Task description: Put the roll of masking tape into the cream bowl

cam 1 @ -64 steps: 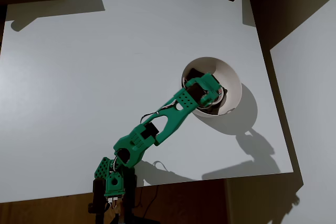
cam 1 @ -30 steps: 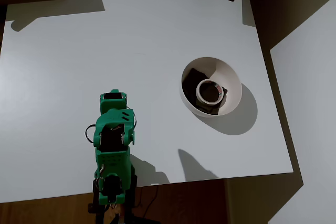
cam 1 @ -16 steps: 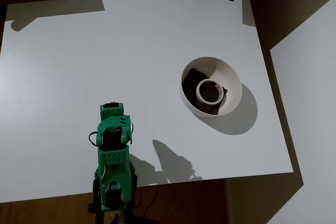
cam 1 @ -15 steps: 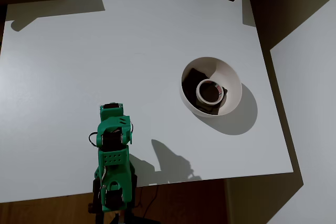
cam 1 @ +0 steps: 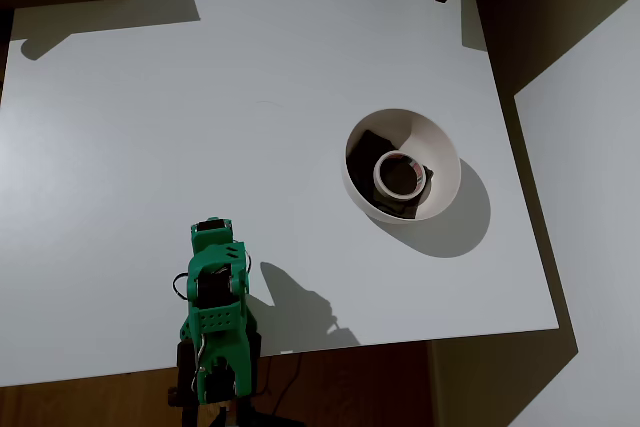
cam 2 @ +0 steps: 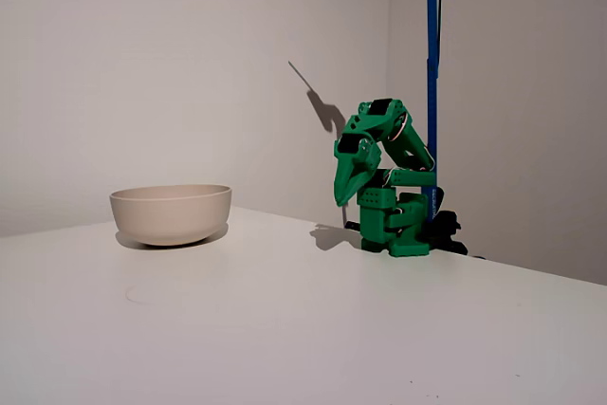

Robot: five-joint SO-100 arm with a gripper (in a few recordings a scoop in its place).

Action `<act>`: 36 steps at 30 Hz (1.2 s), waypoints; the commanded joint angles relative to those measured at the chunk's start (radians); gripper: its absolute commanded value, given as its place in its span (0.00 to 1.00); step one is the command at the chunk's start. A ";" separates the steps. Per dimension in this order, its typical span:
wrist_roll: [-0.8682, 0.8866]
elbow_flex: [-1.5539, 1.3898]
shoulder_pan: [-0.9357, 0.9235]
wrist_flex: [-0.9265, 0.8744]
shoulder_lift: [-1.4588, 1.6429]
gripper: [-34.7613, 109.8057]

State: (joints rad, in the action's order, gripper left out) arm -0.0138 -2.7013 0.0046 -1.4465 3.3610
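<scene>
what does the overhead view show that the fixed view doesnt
The overhead view looks into the cream bowl: the roll of masking tape lies flat inside it on a dark cloth, and the bowl's place toward the right of the white table is clear. The fixed view gives the side profile instead: the bowl's outer wall, the green arm folded over its base with the gripper pointing down above the table, and a blue pole behind it. Both show the bowl, the table and the folded arm, well apart from the bowl.

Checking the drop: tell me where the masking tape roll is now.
In the overhead view, the cream-white ring of masking tape lies inside the round cream bowl, on a dark brown cloth, right of table centre.
</scene>
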 commanded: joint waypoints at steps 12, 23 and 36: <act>0.021 -0.124 -0.012 0.043 0.029 0.18; 0.038 -0.204 -0.005 0.075 0.029 0.18; 0.038 -0.212 -0.015 0.060 0.029 0.18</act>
State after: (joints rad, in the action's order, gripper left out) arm 0.0123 -2.9084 -0.0015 -1.3790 3.3824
